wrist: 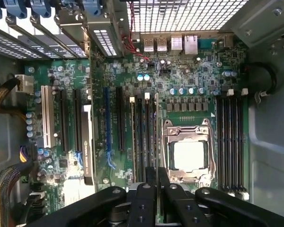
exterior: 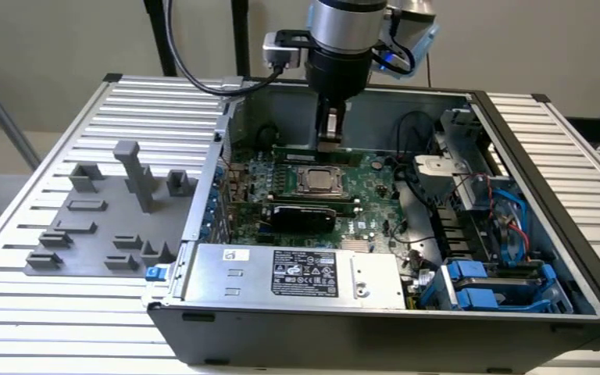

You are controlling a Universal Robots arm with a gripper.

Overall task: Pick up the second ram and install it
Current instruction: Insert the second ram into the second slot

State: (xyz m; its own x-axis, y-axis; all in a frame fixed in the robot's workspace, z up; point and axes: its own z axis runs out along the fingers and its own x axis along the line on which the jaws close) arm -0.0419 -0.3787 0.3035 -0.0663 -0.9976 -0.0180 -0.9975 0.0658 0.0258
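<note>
The second ram (exterior: 302,151), a thin green stick, hangs on edge from my gripper, in the air above the motherboard. My gripper (exterior: 328,142) comes straight down into the open computer case, its tips at the stick's top edge. In the wrist view the black fingers (wrist: 150,182) are pressed together over the memory slots (wrist: 144,137) beside the processor (wrist: 188,156), and the stick between them is seen edge-on. The gripper (wrist: 157,176) is shut on it.
A black expansion card (exterior: 298,215) sits in front of the processor. The power supply (exterior: 279,269) fills the near side of the case, with cables and blue drive bays (exterior: 487,285) on the exterior view's right. A grey fixture (exterior: 102,226) with upright blocks lies outside on the exterior view's left.
</note>
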